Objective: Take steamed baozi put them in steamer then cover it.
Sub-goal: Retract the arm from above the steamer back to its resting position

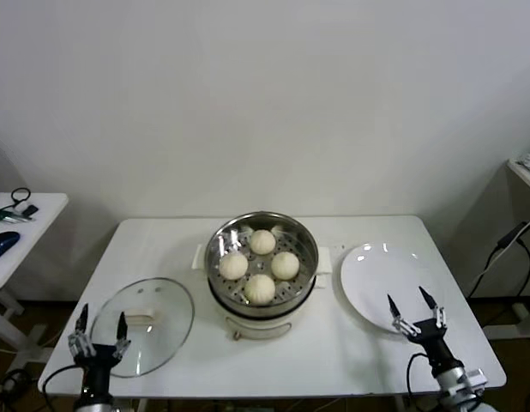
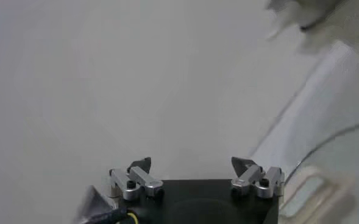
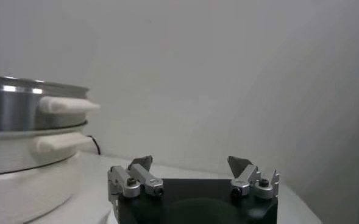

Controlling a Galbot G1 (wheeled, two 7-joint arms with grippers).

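Student: Baozi count first. Where do the steamed baozi (image 1: 260,266) sit, and why there?

Instructor: All four rest on the perforated tray inside the steamer (image 1: 219,273), which stands at the middle of the table (image 1: 351,352), well ahead of both sets of fingers. They sit apart from one another, presumably so that steam can pass between them. Judged from this layout, the loading step is complete and only the covering remains.

Student: And the cover (image 1: 162,313)?

Instructor: It lies flat on the table, handle up, beside the steamer. Its outer rim lies by the fingertips of the left gripper (image 1: 99,334), with the handle to their inner side. Lying this way, the handle is offered to a grasp from above.

Student: What do the fingers show?

Instructor: The left gripper's fingers are spread wide and grasp nothing. In the left wrist view the cover's glass edge and pale handle appear off to one side, apart from the tips. The right gripper (image 1: 414,317) is likewise spread and empty. It sits over the near edge of the bare white plate (image 1: 376,275), and the steamer's side handles appear to one side in its own wrist view.

Student: Which arm is better placed?

Instructor: Probably the left, being next to the cover. The lift likely calls for a centred grip on the handle, since glass can tilt or slip.
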